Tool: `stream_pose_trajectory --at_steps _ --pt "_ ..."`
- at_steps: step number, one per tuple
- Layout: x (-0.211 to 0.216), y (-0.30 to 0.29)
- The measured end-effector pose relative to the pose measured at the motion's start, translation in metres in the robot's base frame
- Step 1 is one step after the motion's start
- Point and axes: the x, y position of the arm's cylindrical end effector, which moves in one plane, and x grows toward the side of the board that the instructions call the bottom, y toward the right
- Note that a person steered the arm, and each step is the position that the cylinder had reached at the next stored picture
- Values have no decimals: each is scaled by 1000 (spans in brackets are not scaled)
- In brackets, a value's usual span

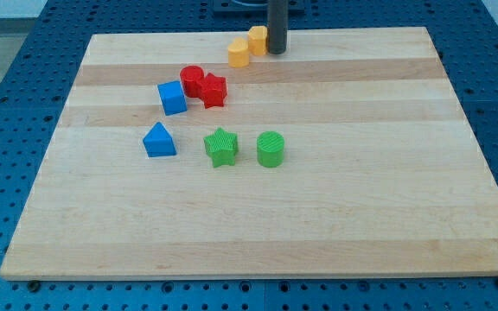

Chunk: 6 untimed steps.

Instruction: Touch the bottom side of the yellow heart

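My tip at surface top, just right of two yellow blocks; red blocks, blue blocks, green blocks lower down, left of centre.

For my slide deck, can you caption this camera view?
My tip rests at the board's top edge, right beside two yellow blocks, with red, blue and green blocks below.

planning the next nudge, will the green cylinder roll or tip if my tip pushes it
The green cylinder stands on its flat end, so it would probably slide, not roll. It looks squat, so tipping seems unlikely. The wooden board looks smooth, so it may drift or turn if pushed off-centre.
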Motion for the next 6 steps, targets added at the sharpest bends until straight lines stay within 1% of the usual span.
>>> stream_pose_trajectory --at_steps 1,2,3,4,5,6 --pt "0 0" --pt "12 9" --pt "34 7" --pt "48 -18" --pt "49 -59" --pt "44 -77"
